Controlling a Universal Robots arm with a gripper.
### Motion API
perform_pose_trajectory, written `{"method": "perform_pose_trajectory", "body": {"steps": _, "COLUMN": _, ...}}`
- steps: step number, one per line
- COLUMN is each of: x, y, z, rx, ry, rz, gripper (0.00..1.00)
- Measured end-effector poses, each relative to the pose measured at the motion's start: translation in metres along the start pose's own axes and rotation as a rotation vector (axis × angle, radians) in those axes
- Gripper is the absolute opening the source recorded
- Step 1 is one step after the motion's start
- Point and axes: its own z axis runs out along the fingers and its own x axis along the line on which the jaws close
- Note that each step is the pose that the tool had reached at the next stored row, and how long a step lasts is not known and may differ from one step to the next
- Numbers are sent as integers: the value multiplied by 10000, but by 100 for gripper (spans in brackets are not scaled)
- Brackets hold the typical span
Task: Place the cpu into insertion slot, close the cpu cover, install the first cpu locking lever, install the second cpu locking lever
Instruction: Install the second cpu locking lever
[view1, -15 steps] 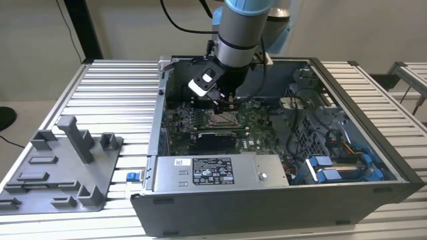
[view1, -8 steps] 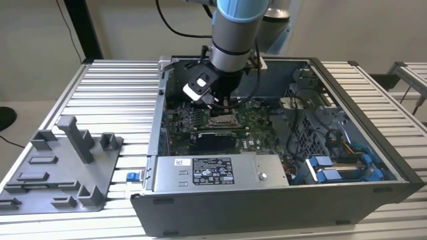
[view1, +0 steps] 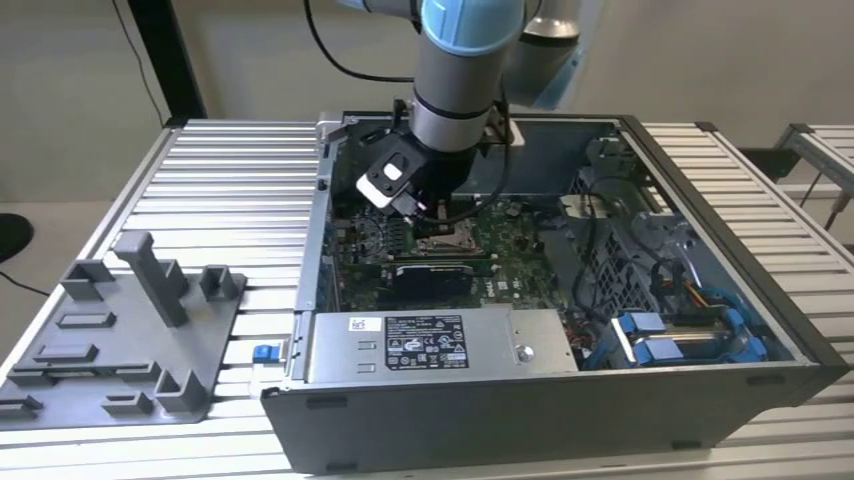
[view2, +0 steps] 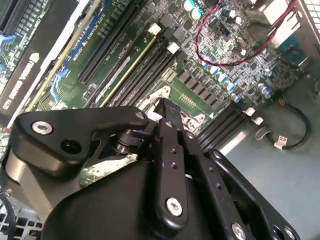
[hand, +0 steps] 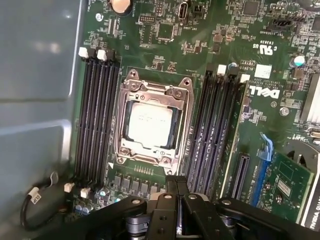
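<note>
Hovering above closed cpu cover, cpu seated beneath: gripper, fingers together, grasping nothing. Step judged: locking levers; calls for precise descent.

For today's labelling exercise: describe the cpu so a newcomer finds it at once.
Look inside the open case at the green board. Between two banks of long black slots sits the cpu: a flat, pale, square chip inside a silver metal cover.
</note>
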Motion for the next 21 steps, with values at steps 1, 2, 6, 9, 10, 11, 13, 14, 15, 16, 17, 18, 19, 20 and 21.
{"method": "perform_pose_trajectory", "body": {"steps": 1, "x": -2, "y": -1, "z": 8, "rx": -1, "ry": 2, "rz": 7, "gripper": 0}}
{"method": "perform_pose_trajectory", "body": {"steps": 2, "x": -3, "y": -1, "z": 17, "rx": -3, "ry": 6, "rz": 12, "gripper": 0}}
{"method": "perform_pose_trajectory", "body": {"steps": 6, "x": -7, "y": -4, "z": 41, "rx": -31, "ry": 177, "rz": 1, "gripper": 0}}
{"method": "perform_pose_trajectory", "body": {"steps": 9, "x": -10, "y": -5, "z": 59, "rx": -65, "ry": 407, "rz": -14, "gripper": 0}}
{"method": "perform_pose_trajectory", "body": {"steps": 10, "x": -10, "y": -5, "z": 66, "rx": -69, "ry": 413, "rz": -15, "gripper": 0}}
{"method": "perform_pose_trajectory", "body": {"steps": 11, "x": -11, "y": -5, "z": 70, "rx": -68, "ry": 412, "rz": -16, "gripper": 0}}
{"method": "perform_pose_trajectory", "body": {"steps": 13, "x": -14, "y": -7, "z": 84, "rx": -67, "ry": 412, "rz": -17, "gripper": 0}}
{"method": "perform_pose_trajectory", "body": {"steps": 14, "x": -16, "y": -9, "z": 94, "rx": -66, "ry": 411, "rz": -16, "gripper": 0}}
{"method": "perform_pose_trajectory", "body": {"steps": 15, "x": -18, "y": -12, "z": 110, "rx": -67, "ry": 411, "rz": -15, "gripper": 0}}
{"method": "perform_pose_trajectory", "body": {"steps": 16, "x": -19, "y": -13, "z": 122, "rx": -67, "ry": 410, "rz": -16, "gripper": 0}}
{"method": "perform_pose_trajectory", "body": {"steps": 17, "x": -21, "y": -16, "z": 135, "rx": -67, "ry": 411, "rz": -16, "gripper": 0}}
{"method": "perform_pose_trajectory", "body": {"steps": 18, "x": -23, "y": -20, "z": 149, "rx": -68, "ry": 411, "rz": -16, "gripper": 0}}
{"method": "perform_pose_trajectory", "body": {"steps": 19, "x": -25, "y": -24, "z": 164, "rx": -67, "ry": 411, "rz": -17, "gripper": 0}}
{"method": "perform_pose_trajectory", "body": {"steps": 20, "x": -27, "y": -28, "z": 180, "rx": -67, "ry": 412, "rz": -17, "gripper": 0}}
{"method": "perform_pose_trajectory", "body": {"steps": 21, "x": -28, "y": -31, "z": 194, "rx": -67, "ry": 411, "rz": -16, "gripper": 0}}
